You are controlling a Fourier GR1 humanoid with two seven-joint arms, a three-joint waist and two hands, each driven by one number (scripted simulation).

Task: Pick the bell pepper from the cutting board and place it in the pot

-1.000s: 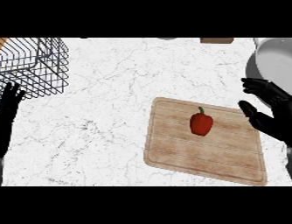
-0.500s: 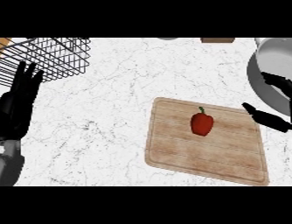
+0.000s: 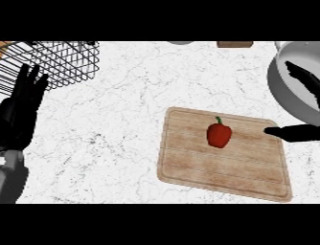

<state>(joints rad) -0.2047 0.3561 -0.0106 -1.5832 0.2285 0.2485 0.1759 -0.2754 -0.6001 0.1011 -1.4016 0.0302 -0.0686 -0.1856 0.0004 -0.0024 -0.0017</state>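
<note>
On the marble bench the cutting board carries the red bell pepper (stem pointing away), the right hand beside it with fingers spread, the left hand open, the pot and wire basket beyond.

Two black hands, matte, with long slim fingers and a thicker thumb each. Left hand all black from fingertips down to the wrist, joined there to a light grey forearm with a smooth, rounded shell and a darker seam at its lower edge. Right hand equally black, fingers segmented and blunt-tipped; only a sliver of arm showing behind it.
</note>
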